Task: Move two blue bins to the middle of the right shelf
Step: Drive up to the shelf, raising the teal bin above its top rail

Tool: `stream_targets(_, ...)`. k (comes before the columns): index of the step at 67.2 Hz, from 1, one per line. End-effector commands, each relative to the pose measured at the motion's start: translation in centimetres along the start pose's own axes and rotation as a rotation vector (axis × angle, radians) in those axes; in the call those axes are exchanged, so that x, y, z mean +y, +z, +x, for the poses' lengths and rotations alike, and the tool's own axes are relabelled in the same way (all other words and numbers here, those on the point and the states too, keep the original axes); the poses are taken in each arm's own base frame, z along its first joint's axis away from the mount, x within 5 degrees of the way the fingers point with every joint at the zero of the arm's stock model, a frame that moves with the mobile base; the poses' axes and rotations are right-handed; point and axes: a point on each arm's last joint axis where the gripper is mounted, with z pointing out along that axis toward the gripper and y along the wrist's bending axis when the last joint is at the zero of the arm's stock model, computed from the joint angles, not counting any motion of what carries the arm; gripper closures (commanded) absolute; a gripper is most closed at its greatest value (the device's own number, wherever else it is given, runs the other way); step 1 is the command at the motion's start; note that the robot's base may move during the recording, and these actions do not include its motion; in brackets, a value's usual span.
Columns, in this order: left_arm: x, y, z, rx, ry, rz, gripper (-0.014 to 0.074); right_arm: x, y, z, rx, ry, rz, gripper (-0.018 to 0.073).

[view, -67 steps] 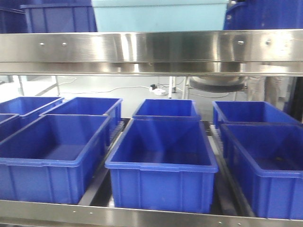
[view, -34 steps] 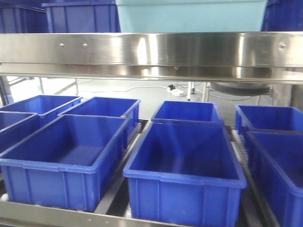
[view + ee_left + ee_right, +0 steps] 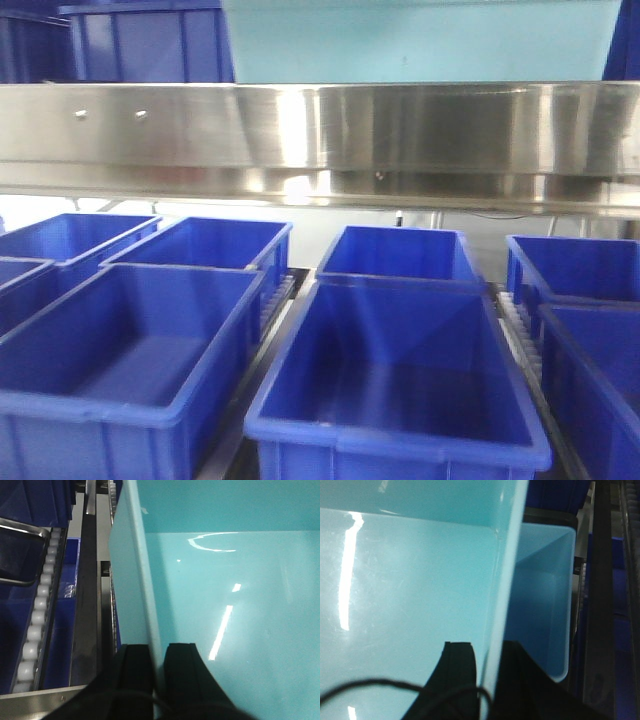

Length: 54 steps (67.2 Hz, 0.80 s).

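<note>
A pale blue bin (image 3: 420, 40) fills the top of the front view, above the steel shelf rail (image 3: 330, 140). My left gripper (image 3: 159, 647) is shut on the bin's left wall (image 3: 135, 580), one finger on each side. My right gripper (image 3: 487, 647) is shut on the bin's right wall (image 3: 507, 570) in the same way. The bin's inside (image 3: 410, 580) is empty. A second pale blue bin (image 3: 545, 605) shows just beyond the right wall, lower down. I cannot tell whether it touches the held bin.
Several dark blue bins stand in rows on the level below the rail, among them a middle one (image 3: 395, 370) and a left one (image 3: 130, 350). Another dark blue bin (image 3: 150, 40) stands on the upper level at left. A roller track (image 3: 37, 625) runs left of the held bin.
The front view has closed in on the shelf: the rail sits lower and larger, the dark blue bins look bigger, and the pale blue bin takes up more of the top.
</note>
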Motion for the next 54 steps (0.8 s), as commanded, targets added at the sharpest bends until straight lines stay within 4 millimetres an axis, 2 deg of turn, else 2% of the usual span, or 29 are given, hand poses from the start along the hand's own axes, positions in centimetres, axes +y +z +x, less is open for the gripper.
stream_targets(1,-0.86,-0.73,-0.62,-0.062,-0.019,0.081,0.0707,0.38,-0.37,-0.61,-0.060,-0.006,-0.037,0.0712)
stream_targets(54,-0.86,-0.73,-0.62,-0.062,-0.019,0.081,0.0707,0.38,-0.37,-0.61,-0.060,-0.006,-0.037,0.0712)
